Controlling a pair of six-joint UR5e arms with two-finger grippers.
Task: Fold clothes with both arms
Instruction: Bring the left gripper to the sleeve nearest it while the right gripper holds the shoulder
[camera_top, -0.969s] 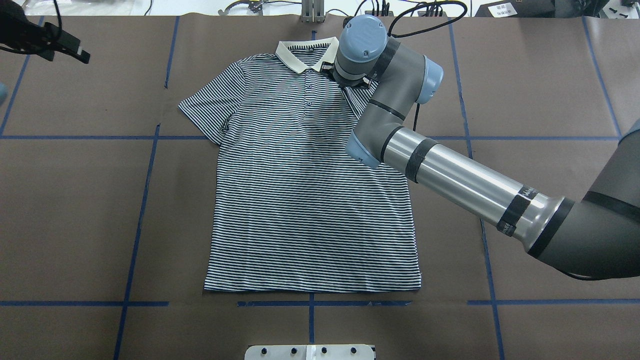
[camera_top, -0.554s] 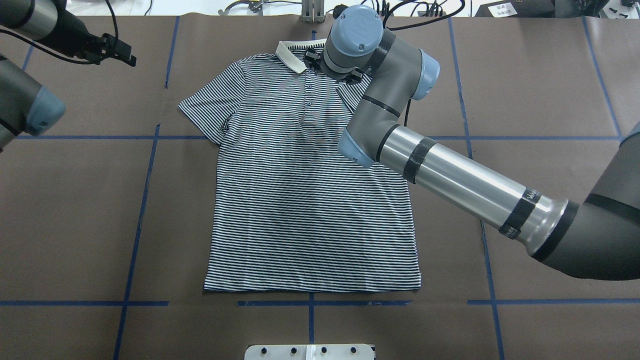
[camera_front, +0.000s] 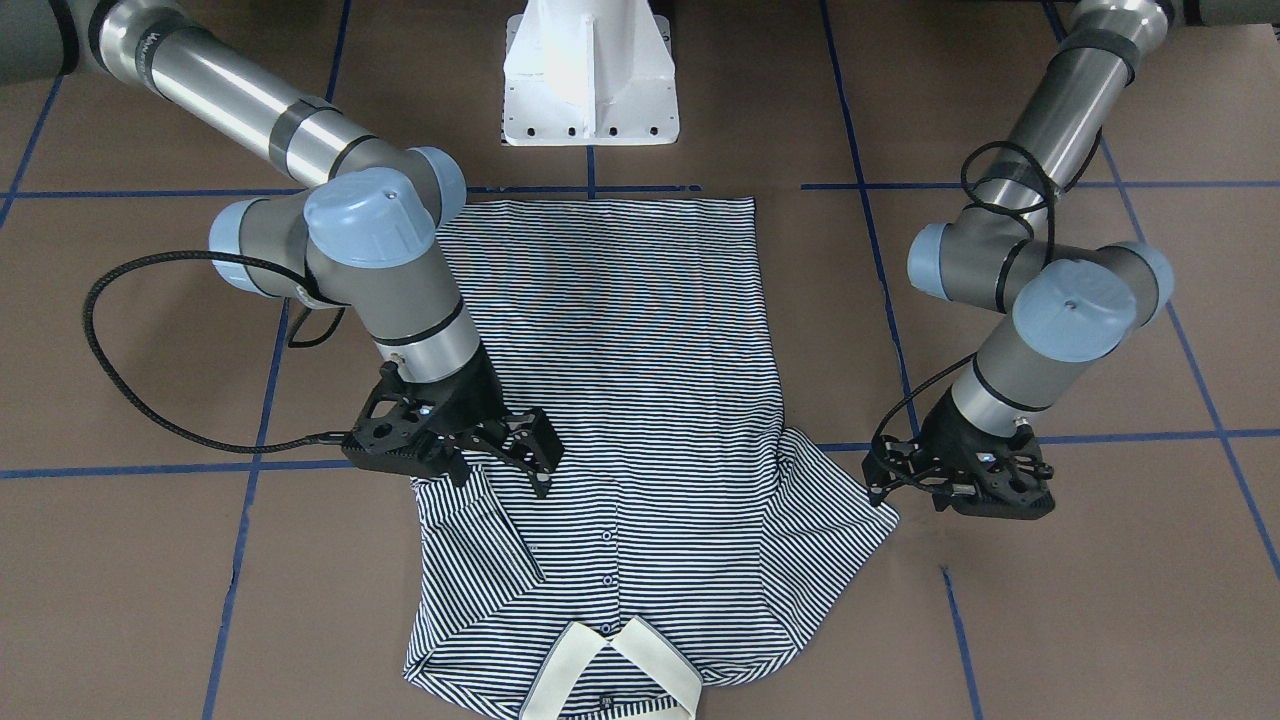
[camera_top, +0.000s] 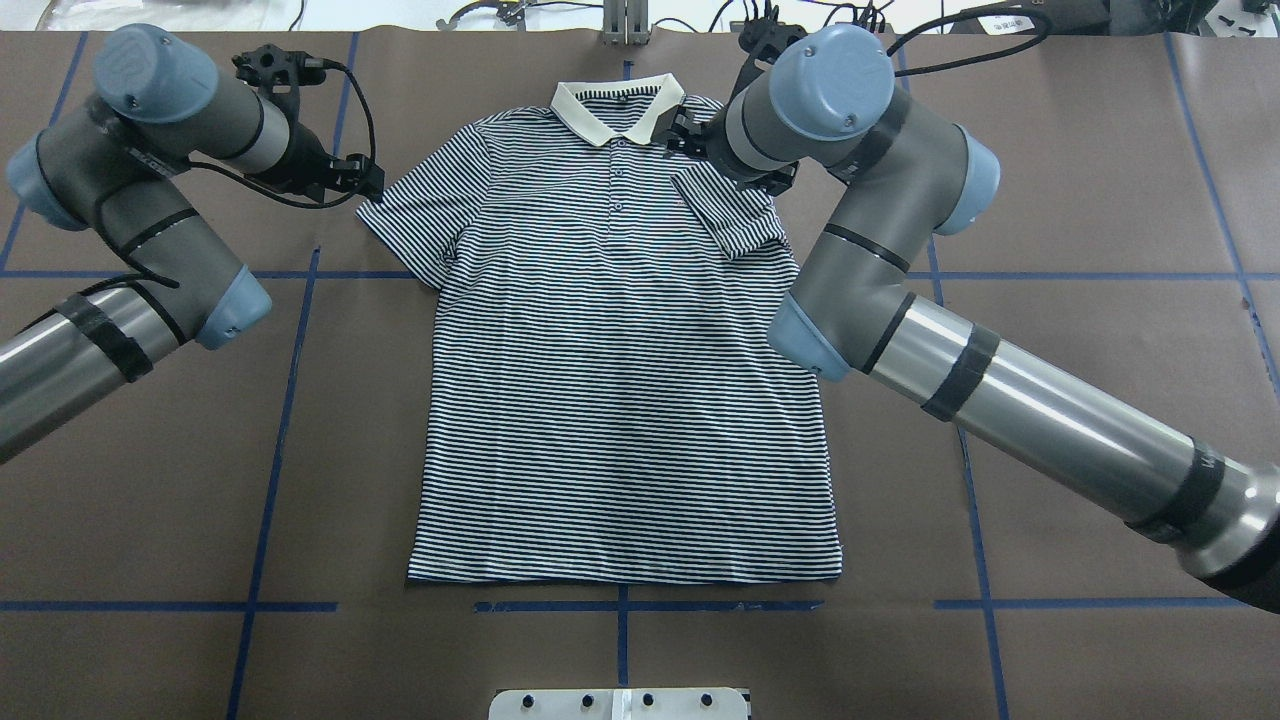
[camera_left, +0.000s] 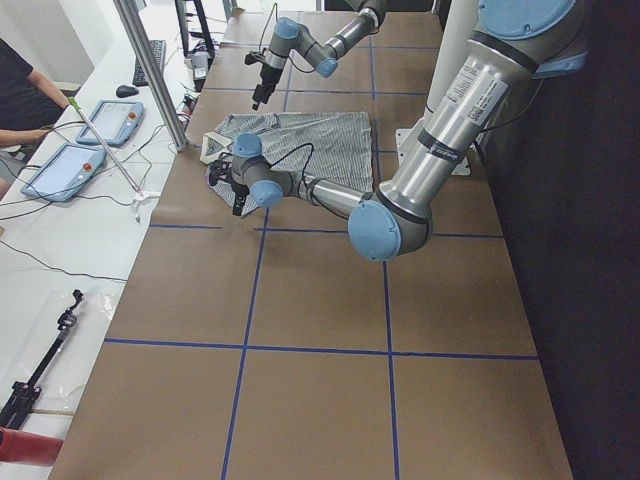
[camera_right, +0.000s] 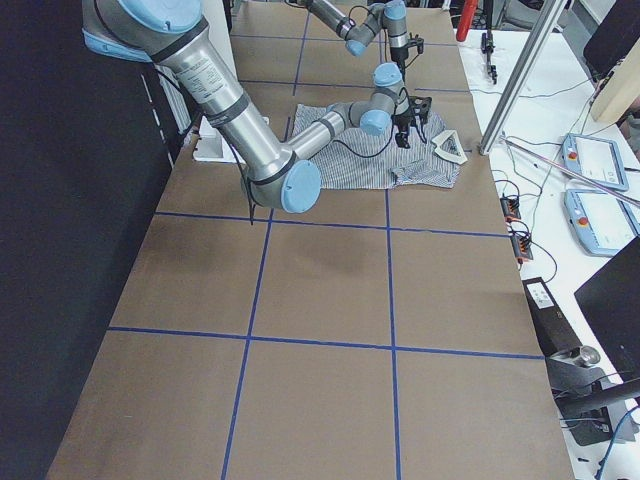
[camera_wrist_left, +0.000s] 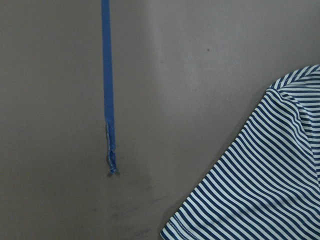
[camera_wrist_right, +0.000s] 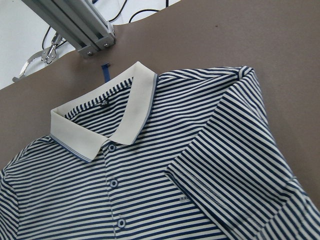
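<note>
Overhead exterior: short-sleeved polo shirt w/ thin navy-and-white stripes (camera_top: 620, 400) lies flat, front up, in the middle of the brown paper-covered desk (camera_top: 1100, 200). Plain cream collar (camera_top: 612, 108) at far edge, hem toward robot. R sleeve (camera_top: 735, 215) lies folded inward over the chest. L sleeve (camera_top: 410, 225) lies spread out flat.

Black two-finger R end effector (camera_front: 498, 472): over the R shoulder, above the folded sleeve. Front-facing view shows jaws spread, stripes visible between them, nothing pinched.

Black L end effector (camera_top: 365, 183): just beside L sleeve tip, on its outer side. L wrist cam shows sleeve hem corner, bare desk and the end of a blue tape line (camera_wrist_left: 106, 75); no fingers in frame. Jaws spread.

Judgement: R-side sleeve fold looks done, L sleeve next.

Risks:
- L pinch lands off the hem and closes on paper or nothing, since it sits outside the cloth edge.
- Pinch goes too deep and the paper cover lifts w/ the fabric.
- R sleeve flap is unweighted; drag on the shirt body while L sleeve is pulled could shift or open it.
- Both arms crowd the collar end. An inward L fold heads toward the R wrist, so contact is possible if R doesn't clear.

Containers: none seen in any view, nothing to log.
</note>
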